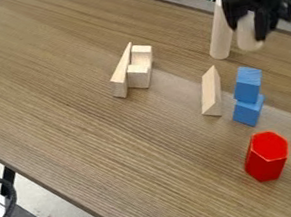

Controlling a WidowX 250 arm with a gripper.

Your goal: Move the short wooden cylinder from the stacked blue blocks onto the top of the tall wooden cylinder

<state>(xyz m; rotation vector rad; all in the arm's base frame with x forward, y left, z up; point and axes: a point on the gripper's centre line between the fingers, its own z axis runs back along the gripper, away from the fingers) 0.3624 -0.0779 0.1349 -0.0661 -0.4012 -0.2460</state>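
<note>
Your black hand (248,31) is clamped on a pale wooden cylinder (249,40), beside an upright wooden rod (220,35) on the brown wood-grain desk (111,135), near two stacked blue cubes (248,84).

woodgrain table (98,137), wedge (118,84) just beside a notched block (138,75), another wedge (210,94) near a blue cube (249,112), plain cylinder (220,37), chunky red block (266,159)

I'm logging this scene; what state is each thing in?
Pale wooden cylinder: upright, gripped
Black two-finger gripper: closed on it
Second pale wooden cylinder: upright, ungripped
Upper blue cube: stacked on lower
Lower blue cube: bearing upper cube
Red hexagonal prism: upright
Pale wooden wedge near cubes: unstacked
Second pale wooden wedge: beside blocks
Pale wooden blocks: grouped together
</note>
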